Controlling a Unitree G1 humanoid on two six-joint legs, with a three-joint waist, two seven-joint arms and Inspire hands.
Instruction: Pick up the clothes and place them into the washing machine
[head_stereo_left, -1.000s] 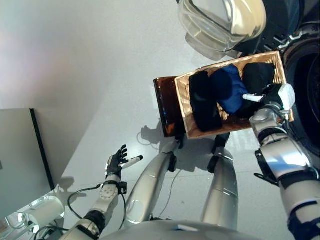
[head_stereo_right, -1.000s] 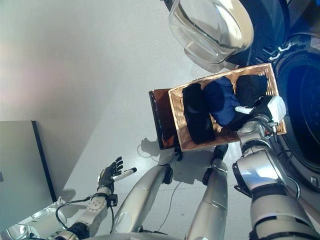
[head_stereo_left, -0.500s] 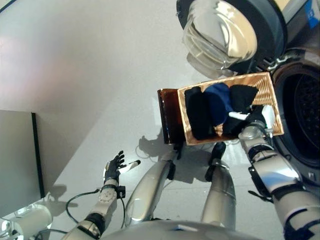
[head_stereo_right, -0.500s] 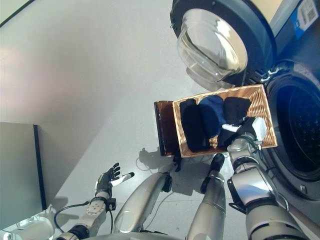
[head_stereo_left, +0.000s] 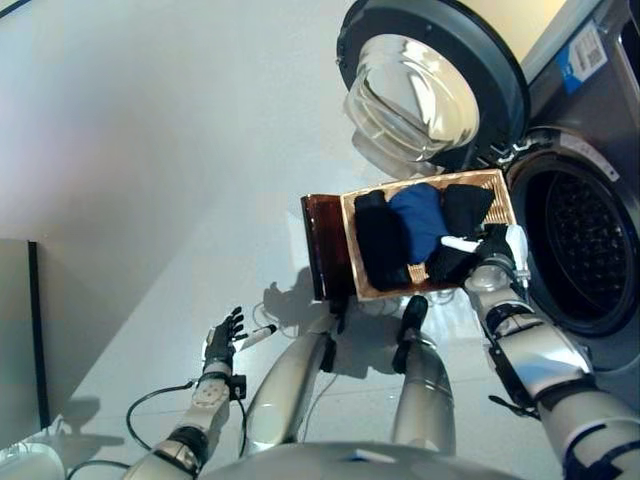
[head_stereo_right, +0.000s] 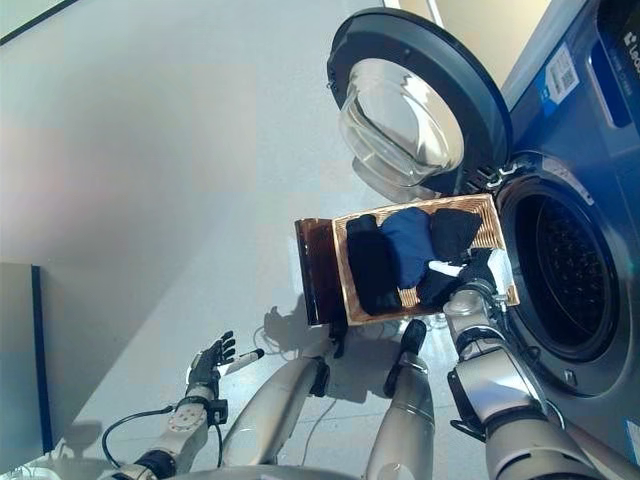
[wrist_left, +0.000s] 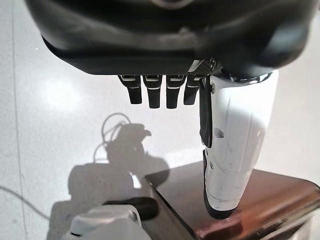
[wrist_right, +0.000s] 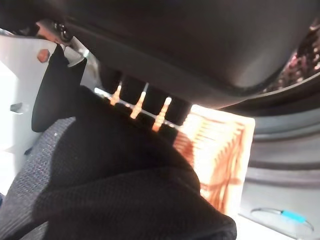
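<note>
A shallow wicker basket (head_stereo_left: 497, 197) rests on the low dark brown box (head_stereo_left: 322, 245) beside the washing machine. It holds a black garment (head_stereo_left: 380, 242) on its left, a blue garment (head_stereo_left: 418, 218) in the middle and another black garment (head_stereo_left: 462, 208) on its right. My right hand (head_stereo_left: 492, 250) is in the basket's near right corner, its white thumb lying across the right black garment. In the right wrist view that garment (wrist_right: 110, 175) bulges between the thumb and fingers, with wicker (wrist_right: 220, 150) behind. My left hand (head_stereo_left: 225, 338) hangs open and empty low over the floor.
The washing machine's drum (head_stereo_left: 575, 235) gapes just right of the basket. Its round glass door (head_stereo_left: 420, 90) stands swung open above the basket. A grey panel (head_stereo_left: 15, 330) stands at the far left. Bare grey floor (head_stereo_left: 180, 150) lies to the left of the box.
The whole picture has shifted, so the camera has moved and more of the machine shows. My right hand stays on the black garment in the basket. The left hand has not moved.
</note>
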